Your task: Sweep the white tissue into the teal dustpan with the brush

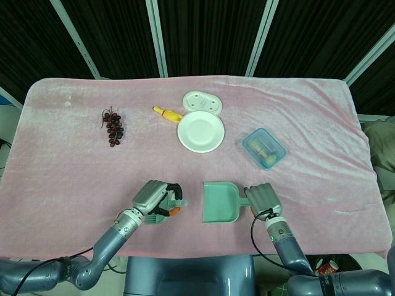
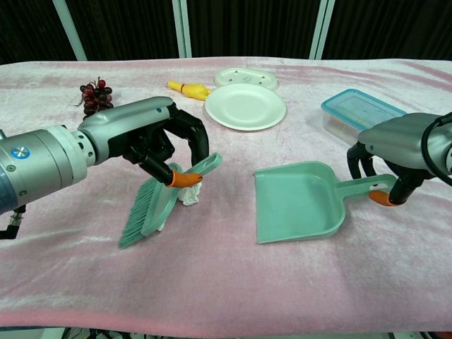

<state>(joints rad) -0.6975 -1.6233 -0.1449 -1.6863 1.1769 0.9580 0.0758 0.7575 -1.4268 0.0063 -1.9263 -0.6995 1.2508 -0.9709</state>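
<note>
The left hand (image 2: 152,145) grips the teal brush (image 2: 152,205) by its handle; the right hand (image 2: 395,152) holds the teal dustpan (image 2: 300,201) handle. The crumpled white tissue (image 2: 189,194), just behind the bristles, looks featherlight and soft, so gentle strokes should suffice.

Bright, even light falls from overhead, and both views are sharp. The pink tablecloth (image 1: 74,179) shows a soft sheen, and shadows under the white plate (image 2: 245,106) and teal dustpan (image 2: 300,201) are faint. The background curtains (image 1: 210,31) are dark. The chest view bows the table edge.
</note>
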